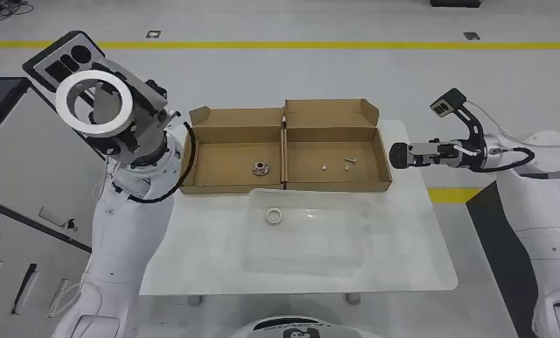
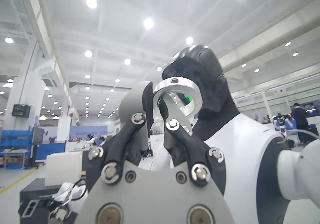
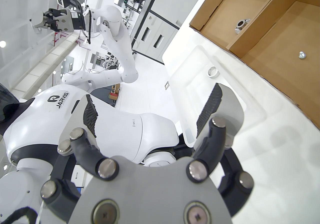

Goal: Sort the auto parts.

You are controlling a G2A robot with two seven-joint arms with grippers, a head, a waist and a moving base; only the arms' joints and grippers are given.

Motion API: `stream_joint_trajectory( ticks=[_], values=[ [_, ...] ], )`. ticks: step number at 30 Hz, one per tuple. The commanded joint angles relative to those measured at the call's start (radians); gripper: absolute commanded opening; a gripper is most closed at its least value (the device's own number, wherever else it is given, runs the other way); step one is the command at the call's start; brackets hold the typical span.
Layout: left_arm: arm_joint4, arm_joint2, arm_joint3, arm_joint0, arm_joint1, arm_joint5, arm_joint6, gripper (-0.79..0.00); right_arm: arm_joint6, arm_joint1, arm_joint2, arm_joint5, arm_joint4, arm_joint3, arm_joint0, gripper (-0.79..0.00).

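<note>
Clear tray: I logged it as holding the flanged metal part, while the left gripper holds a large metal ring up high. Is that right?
Not quite. The top view shows that the clear tray holds a small ring; the flanged metal part lies in the left cardboard box. The rest stands: the left gripper holds the large metal ring up high.

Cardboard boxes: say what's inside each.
Left box: a metal hub. Right box: a small bolt and two tiny pale pieces. Near walls hide a strip of each floor.
</note>
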Motion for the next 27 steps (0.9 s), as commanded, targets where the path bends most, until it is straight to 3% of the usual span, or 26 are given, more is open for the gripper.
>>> stream_joint_trajectory(
  ticks=[1, 7, 13, 18, 22, 27],
  values=[
    [-0.059, -0.01, 0.011, 0.003, -0.011, 0.0, -0.05, -0.785, 0.0, 0.0, 0.0, 0.0, 0.0, 0.0, 0.0, 0.0],
    [0.038, -0.025, 0.016, 0.004, -0.026, 0.0, -0.064, -0.785, 0.0, 0.0, 0.0, 0.0, 0.0, 0.0, 0.0, 0.0],
    [0.315, -0.036, 0.016, 0.006, -0.013, 0.0, -0.064, -0.785, 0.0, 0.0, 0.0, 0.0, 0.0, 0.0, 0.0, 0.0],
    [0.429, -0.041, 0.012, 0.007, -0.002, 0.0, -0.064, -0.785, 0.0, 0.0, 0.0, 0.0, 0.0, 0.0, 0.0, 0.0],
    [0.44, -0.038, 0.008, 0.01, 0.003, 0.0, -0.064, -0.785, 0.0, 0.0, 0.0, 0.0, 0.0, 0.0, 0.0, 0.0],
    [0.32, -0.019, 0.001, 0.008, 0.001, 0.0, -0.064, -0.785, 0.0, 0.0, 0.0, 0.0, 0.0, 0.0, 0.0, 0.0]
  ],
)
